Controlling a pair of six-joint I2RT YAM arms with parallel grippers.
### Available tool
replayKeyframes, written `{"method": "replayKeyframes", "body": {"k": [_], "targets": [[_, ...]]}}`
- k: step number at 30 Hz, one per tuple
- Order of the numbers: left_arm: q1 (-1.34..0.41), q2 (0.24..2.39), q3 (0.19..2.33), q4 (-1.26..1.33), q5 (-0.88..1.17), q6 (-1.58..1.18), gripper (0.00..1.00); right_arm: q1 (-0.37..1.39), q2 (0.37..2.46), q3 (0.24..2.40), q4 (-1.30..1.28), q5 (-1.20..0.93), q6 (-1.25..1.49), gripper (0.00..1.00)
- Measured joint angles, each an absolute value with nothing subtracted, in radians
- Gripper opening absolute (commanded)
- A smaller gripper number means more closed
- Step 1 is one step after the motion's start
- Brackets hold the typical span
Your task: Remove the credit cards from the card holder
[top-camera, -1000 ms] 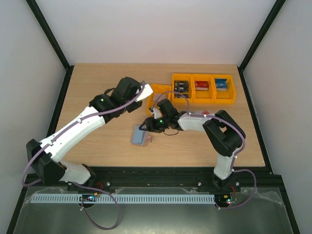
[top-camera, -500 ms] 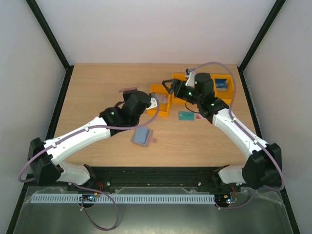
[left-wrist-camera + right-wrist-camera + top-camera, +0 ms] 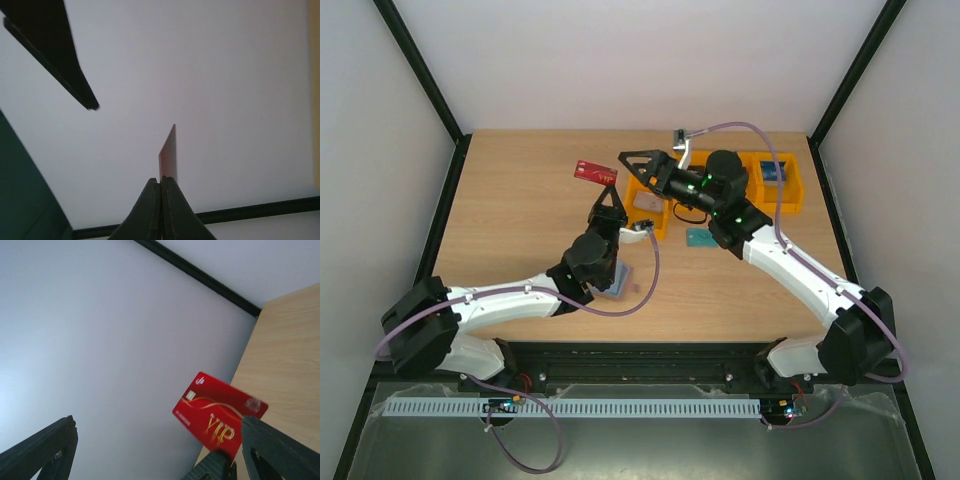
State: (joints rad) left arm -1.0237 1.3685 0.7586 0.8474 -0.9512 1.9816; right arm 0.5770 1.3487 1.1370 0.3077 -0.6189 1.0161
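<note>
Bare wooden tabletop point(image 3: 510, 220) lies open from 7 to 11 o'clock of centre, and a free strip runs along the far edge at 12. A row of orange plastic bins point(image 3: 785, 195) walls off 1 to 2 o'clock, and a single orange bin point(image 3: 648, 210) stands just beyond centre. The white left arm point(image 3: 510, 300) crosses low from 7 o'clock, the white right arm point(image 3: 800, 270) from 5 o'clock. High at 11, the closed left gripper point(image 3: 609, 192) lifts a red rectangular card point(image 3: 592, 171) just before the wide-spread right gripper point(image 3: 631, 170), filling that airspace. A teal-green flat card point(image 3: 700, 238) lies at 3, and a flat blue-grey card point(image 3: 618, 285) holder lies half hidden at 7.
</note>
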Motion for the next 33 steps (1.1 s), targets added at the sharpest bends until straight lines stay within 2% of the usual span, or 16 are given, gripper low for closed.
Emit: {"method": "replayKeyframes", "body": {"k": [7,17,19,22,26,32,33], "targets": [[-1.028,1.375,0.758,1.007,-0.954,2.068,0.02,0.612,1.362,1.128,0.327,-0.612,1.057,0.84],[-1.04,1.397,0.75,1.081,-0.953,2.088,0.02,0.657,1.462,1.129,0.359,-0.637,1.106,0.81],[-1.042,1.399,0.75,1.089,-0.954,2.088,0.02,0.662,1.471,1.129,0.374,-0.646,1.115,0.73],[-1.048,1.401,0.749,1.095,-0.954,2.088,0.02,0.665,1.475,1.132,0.394,-0.656,1.124,0.53],[-1.065,1.402,0.731,1.104,-0.958,2.089,0.02,0.667,1.486,1.139,0.433,-0.662,1.146,0.37],[-1.071,1.41,0.722,1.111,-0.966,2.091,0.02,0.667,1.529,1.156,0.449,-0.66,1.166,0.04],[-1.072,1.411,0.722,1.111,-0.968,2.091,0.02,0.667,1.532,1.157,0.449,-0.659,1.167,0.02]]}}
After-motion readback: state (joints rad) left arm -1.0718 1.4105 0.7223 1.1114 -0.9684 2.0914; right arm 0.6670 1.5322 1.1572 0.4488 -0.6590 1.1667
